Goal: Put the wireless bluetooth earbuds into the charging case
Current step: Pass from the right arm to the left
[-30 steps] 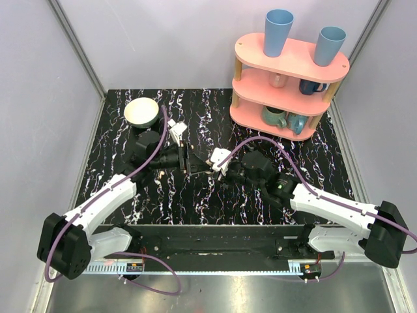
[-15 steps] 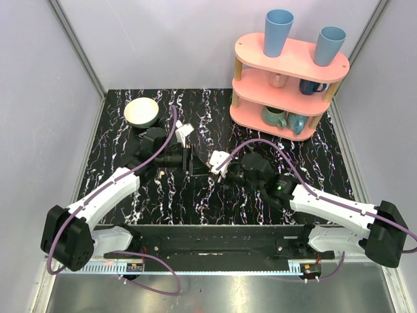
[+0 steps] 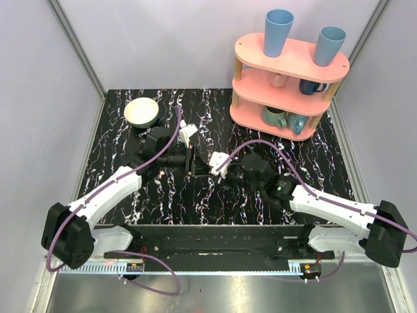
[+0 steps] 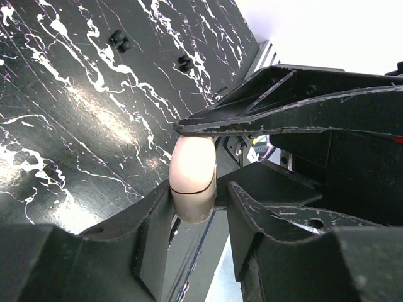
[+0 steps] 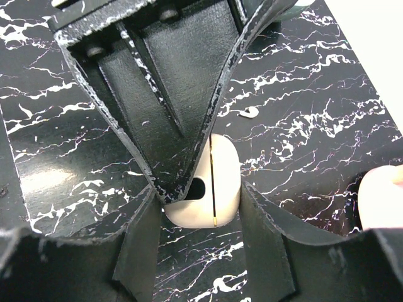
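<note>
The charging case (image 5: 211,189) is a small cream rounded case with its seam closed. It sits above the table between both grippers, which meet at the table's middle. My right gripper (image 5: 201,220) is shut on it, one finger on each side. My left gripper (image 4: 198,201) comes from the opposite side and is closed in on the same case (image 4: 192,179) at its fingertips. One broad left finger (image 5: 170,113) covers part of the case in the right wrist view. In the top view the case is hidden under the grippers (image 3: 201,163). I cannot pick out the earbuds for sure.
A cream bowl (image 3: 142,112) stands at the far left of the black marbled table (image 3: 156,195). A pink three-tier shelf (image 3: 287,85) with blue cups and mugs stands at the far right. A blurred cream shape (image 5: 381,198) shows at the right wrist view's edge.
My left wrist has swung a little to the right and farther back, closer to the right gripper. The right gripper has barely shifted. Both stay joined at the case.
</note>
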